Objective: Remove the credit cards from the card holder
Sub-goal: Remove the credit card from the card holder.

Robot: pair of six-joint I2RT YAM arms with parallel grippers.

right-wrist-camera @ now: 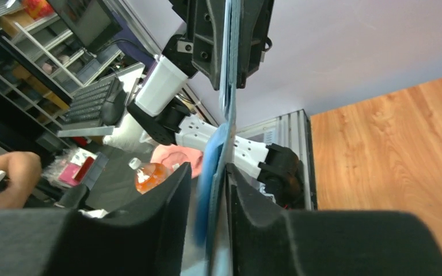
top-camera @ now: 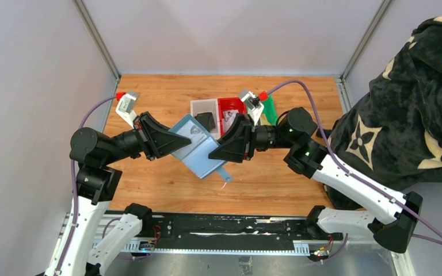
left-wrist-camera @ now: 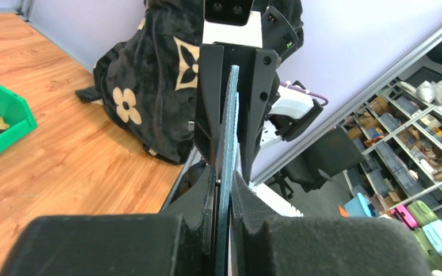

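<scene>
The teal-blue card holder [top-camera: 200, 152] hangs open above the table's middle, its lighter inside facing up and its small tab [top-camera: 224, 173] dangling. A pale credit card [top-camera: 190, 129] shows in its left half. My left gripper [top-camera: 179, 140] is shut on the holder's left edge; in the left wrist view the holder [left-wrist-camera: 228, 138] runs edge-on between the pressed pads [left-wrist-camera: 207, 195]. My right gripper [top-camera: 216, 153] straddles the opposite edge. In the right wrist view the holder [right-wrist-camera: 217, 150] lies against one finger [right-wrist-camera: 247, 201], with a gap to the other.
Behind the holder stand a white bin [top-camera: 196, 106] with a black item, a red bin [top-camera: 230, 104] and a green bin [top-camera: 269, 109]. A black patterned blanket [top-camera: 414, 115] drapes at the table's right side. Grey walls close in the left and back.
</scene>
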